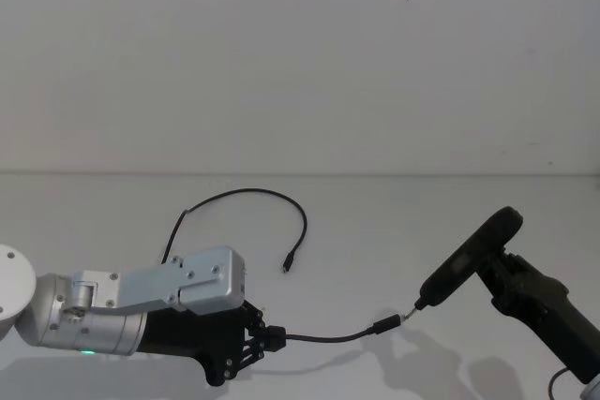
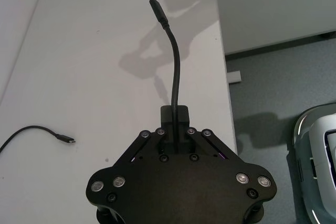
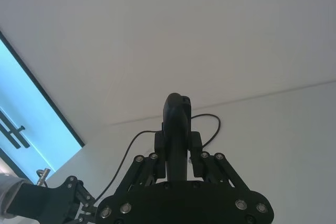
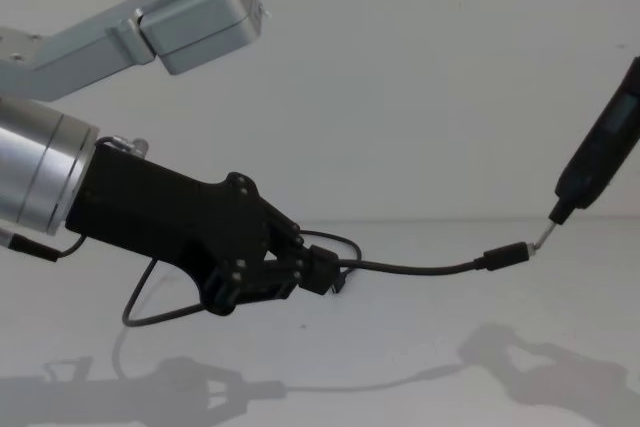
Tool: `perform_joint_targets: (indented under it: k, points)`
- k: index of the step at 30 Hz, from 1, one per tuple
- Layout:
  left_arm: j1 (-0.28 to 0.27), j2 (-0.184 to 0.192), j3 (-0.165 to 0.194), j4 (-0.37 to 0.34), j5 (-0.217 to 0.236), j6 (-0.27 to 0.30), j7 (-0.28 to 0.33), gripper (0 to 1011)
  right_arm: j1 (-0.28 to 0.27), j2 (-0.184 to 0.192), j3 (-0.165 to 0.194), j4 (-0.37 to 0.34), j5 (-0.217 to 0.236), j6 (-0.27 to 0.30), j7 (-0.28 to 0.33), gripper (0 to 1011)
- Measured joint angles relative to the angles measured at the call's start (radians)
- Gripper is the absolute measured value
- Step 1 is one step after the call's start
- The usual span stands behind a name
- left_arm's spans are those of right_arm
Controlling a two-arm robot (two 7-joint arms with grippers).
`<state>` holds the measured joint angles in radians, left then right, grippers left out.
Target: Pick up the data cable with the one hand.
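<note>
The blocky matte-black left gripper (image 1: 265,337), fingers closed on the long thin black data cable (image 1: 328,336), holds its light, floppy length above the white surface (image 1: 375,222), best gripped near the plug.

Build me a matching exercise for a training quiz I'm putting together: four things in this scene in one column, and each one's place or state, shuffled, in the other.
Things:
1. blocky matte-black left gripper
2. black right gripper
3. raised plug of the long thin black data cable
4. the cable's other plug

Places or states:
a. lying free on the white table
b. shut on a slim dark pen-like tool
c. shut on the cable
d. close to the tool's metal tip

Pairs: 1-c, 2-b, 3-d, 4-a
</note>
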<state>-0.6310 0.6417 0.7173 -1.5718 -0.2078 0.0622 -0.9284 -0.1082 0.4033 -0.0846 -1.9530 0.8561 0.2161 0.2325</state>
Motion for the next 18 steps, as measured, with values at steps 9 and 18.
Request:
perform_joint_targets:
  k: [9, 18]
  points:
    - [0.0, 0.0, 0.0, 0.0, 0.0, 0.0, 0.0, 51, 0.011, 0.004, -0.008, 0.013, 0.008, 0.0, -0.004, 269]
    - [0.0, 0.0, 0.0, 0.0, 0.0, 0.0, 0.0, 51, 0.018, 0.007, -0.013, 0.021, 0.014, 0.0, -0.006, 269]
